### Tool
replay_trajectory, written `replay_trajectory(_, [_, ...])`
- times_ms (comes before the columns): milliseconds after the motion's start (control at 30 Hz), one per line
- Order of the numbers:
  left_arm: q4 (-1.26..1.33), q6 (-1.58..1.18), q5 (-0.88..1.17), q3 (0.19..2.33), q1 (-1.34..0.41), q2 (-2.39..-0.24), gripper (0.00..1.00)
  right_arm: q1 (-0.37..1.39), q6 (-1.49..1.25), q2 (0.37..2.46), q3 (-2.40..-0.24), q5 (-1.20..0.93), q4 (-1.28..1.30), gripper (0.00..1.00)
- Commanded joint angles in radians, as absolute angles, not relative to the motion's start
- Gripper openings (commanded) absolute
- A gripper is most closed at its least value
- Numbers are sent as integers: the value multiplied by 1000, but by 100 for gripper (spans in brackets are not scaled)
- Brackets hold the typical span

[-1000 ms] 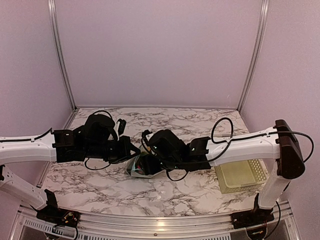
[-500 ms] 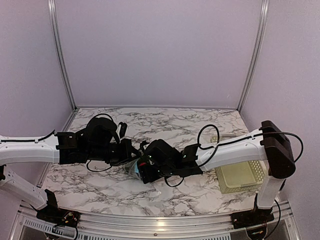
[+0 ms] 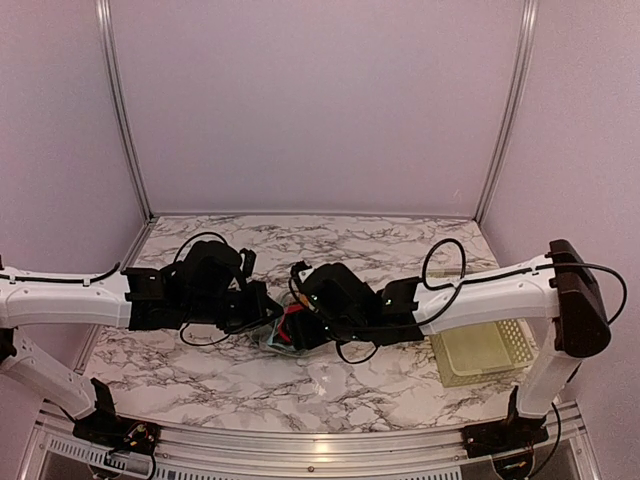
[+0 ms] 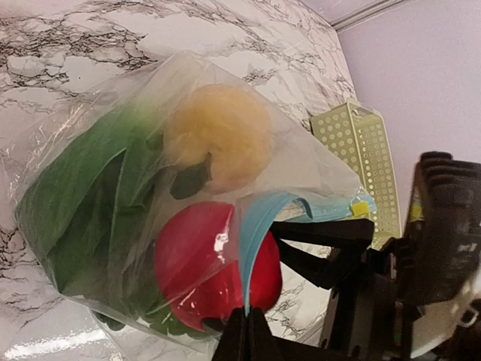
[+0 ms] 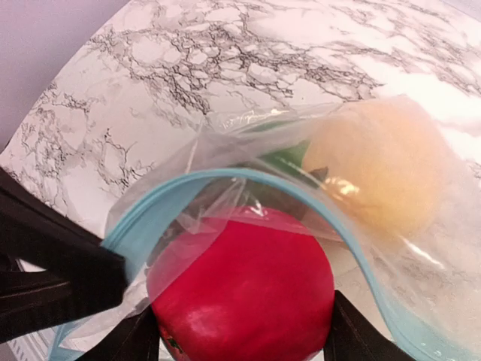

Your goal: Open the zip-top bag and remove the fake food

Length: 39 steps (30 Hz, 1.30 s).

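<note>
Zip-top bag (image 4: 180,180) sits on the table (image 3: 200,385) between the arms with its mouth parted, so the step in hand looks like drawing out the first piece. The left gripper (image 4: 246,331) pinches the blue zipper strip (image 5: 301,192) tight, while the right gripper (image 5: 244,342) reaches into the mouth, clamped either side of the red fruit (image 5: 240,286). Next the right arm needs to pull straight back through the opening while the left anchors the lip; the yellow fruit (image 4: 218,135) and green vegetable (image 4: 75,203) lie deeper inside.

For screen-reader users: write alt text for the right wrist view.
A red toy fruit fills the mouth of the zip-top bag, between the fingers of the right claw. A yellow-orange fruit sits deeper inside.
</note>
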<state>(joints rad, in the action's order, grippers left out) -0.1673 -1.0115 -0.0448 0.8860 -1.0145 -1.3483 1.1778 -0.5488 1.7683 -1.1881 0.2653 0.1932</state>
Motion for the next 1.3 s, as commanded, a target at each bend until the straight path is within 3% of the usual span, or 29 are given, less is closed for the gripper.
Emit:
replay_trajectory(0, [-117, -1023, -67, 850, -987, -1371, 0, 1174, -545, 1683, -1171, 285, 200, 46])
replay_trajectory(733, [-71, -1017, -32, 835, -938, -1373, 0, 1135, -617, 1377, -1078, 273, 374, 46])
replay_trajectory(1033, [-63, -1011, -14, 821, -937, -1368, 0, 932, -646, 1155, -952, 284, 459, 49])
replay_trajectory(1267, [-67, -1007, -3, 835, -937, -1368, 0, 648, -643, 1027, -864, 269, 504, 51])
